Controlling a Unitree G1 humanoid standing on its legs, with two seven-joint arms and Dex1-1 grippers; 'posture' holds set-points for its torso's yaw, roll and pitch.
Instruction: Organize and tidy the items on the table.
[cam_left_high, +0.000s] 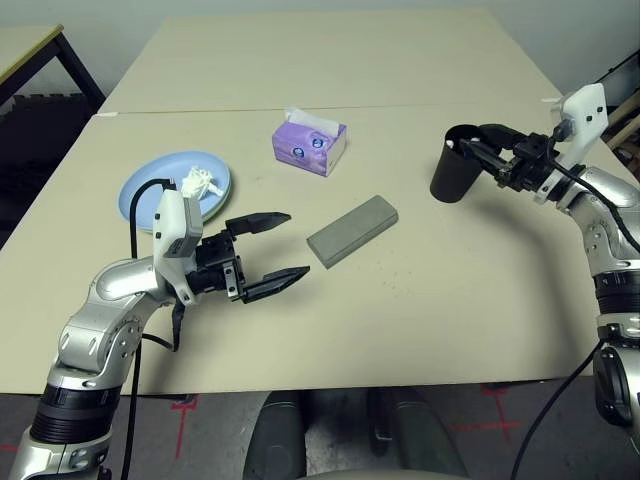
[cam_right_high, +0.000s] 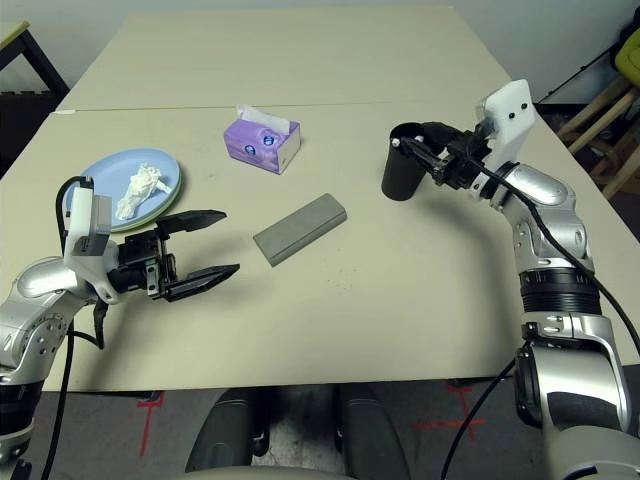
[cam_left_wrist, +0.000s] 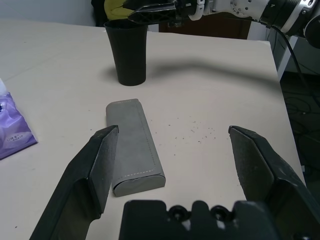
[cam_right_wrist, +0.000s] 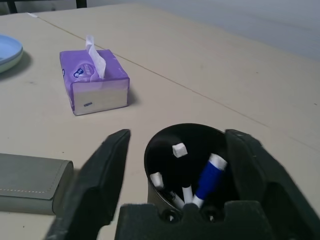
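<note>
Matt surfaces, mostly plastic and paper

Smooth matt table (cam_left_high: 450, 300); felt-like stitched glasses case (cam_left_wrist: 132, 145); matt black plastic cup (cam_left_high: 455, 170); glossy soft plastic tissue pack (cam_left_high: 308, 145); bundled white cable (cam_right_high: 138, 190).

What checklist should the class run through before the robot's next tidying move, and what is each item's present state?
1. Right end effector open around the black cup: ok.
2. Cup upright on the table: ok.
3. Markers inside the cup: ok.
4. Left end effector open and empty: ok.
5. Grey glasses case lying free in front of the left end effector: ok.
6. Bundled white cable off the light blue plate: not ok.
</note>
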